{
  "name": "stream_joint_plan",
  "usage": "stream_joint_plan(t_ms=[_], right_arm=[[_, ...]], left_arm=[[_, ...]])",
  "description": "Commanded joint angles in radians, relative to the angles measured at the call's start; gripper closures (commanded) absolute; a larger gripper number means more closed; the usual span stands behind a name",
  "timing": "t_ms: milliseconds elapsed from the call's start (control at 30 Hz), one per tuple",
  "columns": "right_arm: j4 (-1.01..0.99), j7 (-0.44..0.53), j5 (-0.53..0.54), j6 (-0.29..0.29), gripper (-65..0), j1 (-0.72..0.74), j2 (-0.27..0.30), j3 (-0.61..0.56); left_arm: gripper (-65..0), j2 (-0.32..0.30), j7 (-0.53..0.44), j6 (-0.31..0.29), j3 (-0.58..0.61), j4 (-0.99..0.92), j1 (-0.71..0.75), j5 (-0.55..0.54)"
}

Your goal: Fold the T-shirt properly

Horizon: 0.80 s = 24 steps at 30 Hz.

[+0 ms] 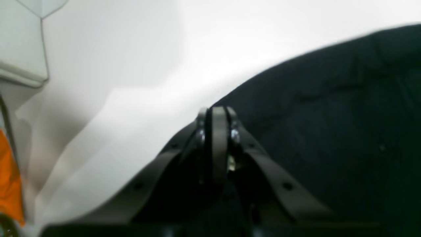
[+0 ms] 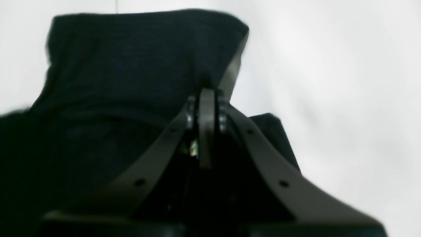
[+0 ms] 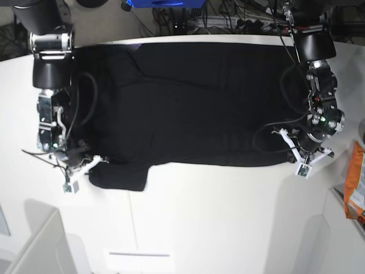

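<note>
White tabletop (image 3: 188, 228) carries the T-shirt (image 3: 194, 103), spread flat across its far half. The left gripper (image 1: 215, 110) and right gripper (image 2: 205, 92) have their jaws pinched together at the shirt's near-edge corners, apparently gripping cloth. Next, both likely lift together and fold.

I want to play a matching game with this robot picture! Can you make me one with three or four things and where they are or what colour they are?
Things:
1. T-shirt
2. left gripper
3. right gripper
4. orange packet

Clues:
A. shut at the shirt's edge, on the base view's right
B. black, spread across the white table
C. lying at the far right edge of the base view
D. shut by the sleeve, on the base view's left

Pairs: 1-B, 2-A, 3-D, 4-C
</note>
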Motion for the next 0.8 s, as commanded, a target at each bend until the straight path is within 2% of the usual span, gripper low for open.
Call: stream_joint_plan(t_ms=[0, 233, 400, 467, 600, 700, 767], right_arm=[[0.041, 0.007, 0.013, 0.003, 0.0, 0.025, 0.011, 0.004], [0.215, -0.092, 0.014, 0.003, 0.0, -0.059, 0.005, 0.084], [0.276, -0.106, 0.014, 0.003, 0.0, -0.113, 0.011, 0.090], [0.298, -0.112, 0.014, 0.003, 0.0, -0.136, 0.011, 0.090], [0.327, -0.112, 0.013, 0.003, 0.0, -0.170, 0.011, 0.090], [0.356, -0.112, 0.013, 0.003, 0.0, -0.196, 0.011, 0.092], [0.388, -0.112, 0.013, 0.003, 0.0, -0.222, 0.011, 0.120]], left_arm=[[0.0, -0.014, -0.020, 0.004, -0.006, 0.047, -0.010, -0.007], [0.0, -0.015, -0.020, 0.004, -0.006, 0.185, 0.100, -0.008], [0.0, -0.015, -0.020, 0.001, -0.006, 0.265, 0.169, -0.010], [0.0, -0.017, -0.019, -0.019, -0.007, 0.292, 0.200, -0.056], [0.0, -0.021, 0.033, -0.021, -0.009, 0.335, 0.243, -0.129], [0.0, -0.023, 0.038, -0.024, -0.053, 0.370, 0.278, -0.151], [0.0, -0.026, 0.039, -0.024, -0.091, 0.397, 0.301, -0.201]])
